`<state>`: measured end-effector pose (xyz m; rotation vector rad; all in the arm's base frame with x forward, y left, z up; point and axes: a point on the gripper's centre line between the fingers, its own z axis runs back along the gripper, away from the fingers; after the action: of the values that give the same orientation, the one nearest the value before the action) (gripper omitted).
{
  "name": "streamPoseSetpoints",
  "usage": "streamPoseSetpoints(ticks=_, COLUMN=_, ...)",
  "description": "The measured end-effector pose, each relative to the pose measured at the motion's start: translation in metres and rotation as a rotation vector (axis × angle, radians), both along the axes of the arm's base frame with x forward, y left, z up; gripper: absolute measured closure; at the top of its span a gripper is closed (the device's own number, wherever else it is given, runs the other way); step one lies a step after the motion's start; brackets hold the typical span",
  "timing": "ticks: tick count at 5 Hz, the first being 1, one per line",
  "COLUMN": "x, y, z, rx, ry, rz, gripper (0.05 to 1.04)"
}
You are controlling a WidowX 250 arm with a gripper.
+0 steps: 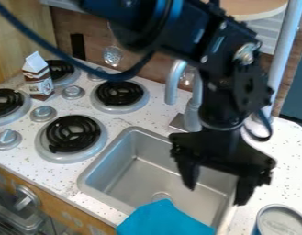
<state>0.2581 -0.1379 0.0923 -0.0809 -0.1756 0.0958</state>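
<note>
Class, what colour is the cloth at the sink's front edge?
The cloth is bright blue, best seen in the camera view.

soft, dim, slightly blurred view

1. Four black coil burners (pixel 73 133) are set into the speckled white bench (pixel 134 120).
2. Silver knobs (pixel 44 113) sit among them.
3. A brown-and-white carton (pixel 38 82) stands upright between the two leftmost burners.
4. A grey faucet (pixel 192 115) rises near the brown wall (pixel 154 69).
5. A slotted utensil (pixel 113 55) hangs there.
</note>
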Motion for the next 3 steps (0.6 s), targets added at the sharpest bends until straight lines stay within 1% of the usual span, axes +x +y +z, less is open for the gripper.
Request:
streamPoseSetpoints(ticks=1, x=-0.017, y=0.01, z=-0.021, rx=0.026, ry=0.027, rz=-0.033, gripper=0.084)
streamPoseSetpoints(ticks=2, x=-0.021, y=-0.007, z=-0.047, rx=0.009, ry=0.057, rz=-0.121, gripper=0.084)
streamPoseSetpoints(ticks=3, x=-0.03, y=-0.044, z=-0.077, rx=0.004, ry=0.113, rz=-0.206, gripper=0.084)
